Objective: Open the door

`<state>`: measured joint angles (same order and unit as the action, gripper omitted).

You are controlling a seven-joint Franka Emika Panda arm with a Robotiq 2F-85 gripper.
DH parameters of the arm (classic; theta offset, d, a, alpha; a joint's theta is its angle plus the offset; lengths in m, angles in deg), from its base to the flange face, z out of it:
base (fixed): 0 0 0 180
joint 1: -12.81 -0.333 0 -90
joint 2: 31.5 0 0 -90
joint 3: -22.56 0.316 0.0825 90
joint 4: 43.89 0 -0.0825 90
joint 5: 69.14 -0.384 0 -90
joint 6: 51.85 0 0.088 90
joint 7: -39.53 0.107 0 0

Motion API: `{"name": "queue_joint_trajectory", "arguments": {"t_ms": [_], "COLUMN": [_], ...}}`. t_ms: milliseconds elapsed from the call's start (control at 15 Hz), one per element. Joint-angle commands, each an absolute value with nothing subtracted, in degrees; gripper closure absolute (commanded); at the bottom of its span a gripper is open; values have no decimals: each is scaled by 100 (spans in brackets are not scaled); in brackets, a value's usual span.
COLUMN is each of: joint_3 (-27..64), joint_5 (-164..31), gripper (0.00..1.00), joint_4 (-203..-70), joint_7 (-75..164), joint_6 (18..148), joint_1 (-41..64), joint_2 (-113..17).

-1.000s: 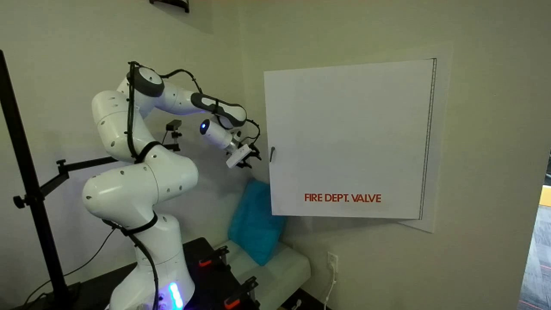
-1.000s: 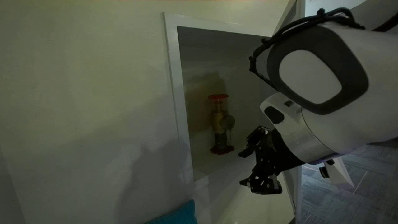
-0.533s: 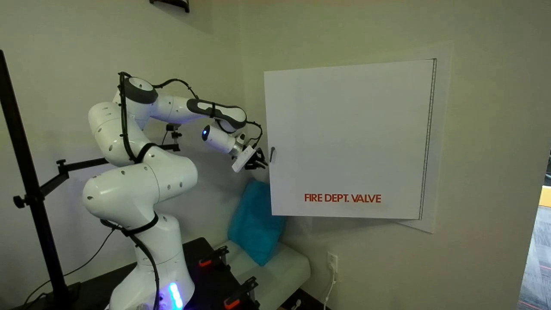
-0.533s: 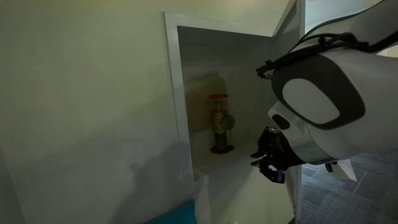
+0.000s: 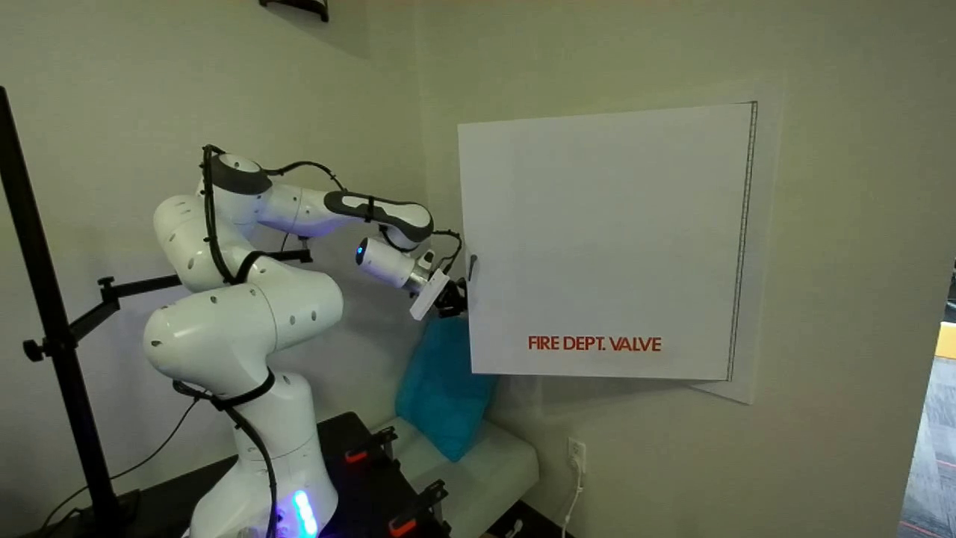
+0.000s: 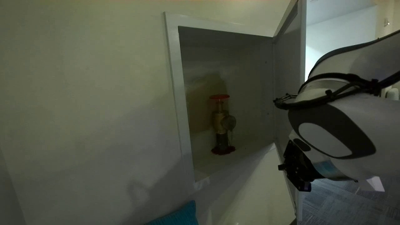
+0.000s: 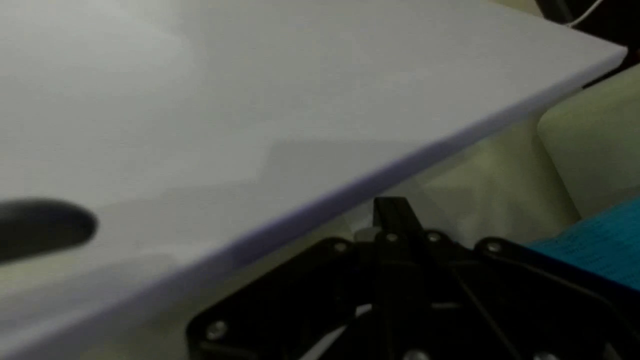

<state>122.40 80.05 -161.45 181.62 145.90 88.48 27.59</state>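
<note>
Wrist view has the gripper (image 7: 392,206) pinched closed on nothing, just past the free edge of the door (image 7: 250,100), can't tell if touching. Door's swung out from one edge of the cabinet frame (image 6: 180,93), so probably a fist for pushing it wider.

I see dimly lit, pale walls (image 5: 859,224) meeting at a far corner (image 5: 421,90), a pale seat (image 5: 489,482) below with a blue cushion (image 5: 441,396) tilted on it, and, in an exterior view, grey carpet (image 6: 331,206) at right
</note>
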Motion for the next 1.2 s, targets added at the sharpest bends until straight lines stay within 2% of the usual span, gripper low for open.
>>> {"name": "queue_joint_trajectory", "arguments": {"t_ms": [0,400,1133], "joint_3": [12158,12094,11806], "joint_5": [8006,8006,8005], "gripper": [100,100,100], "joint_4": [-16134,-16486,-18027], "joint_7": [17991,17890,18118], "joint_6": [14688,14682,14632], "joint_1": [8963,9115,9171], "joint_2": [3169,3631,3858]}}
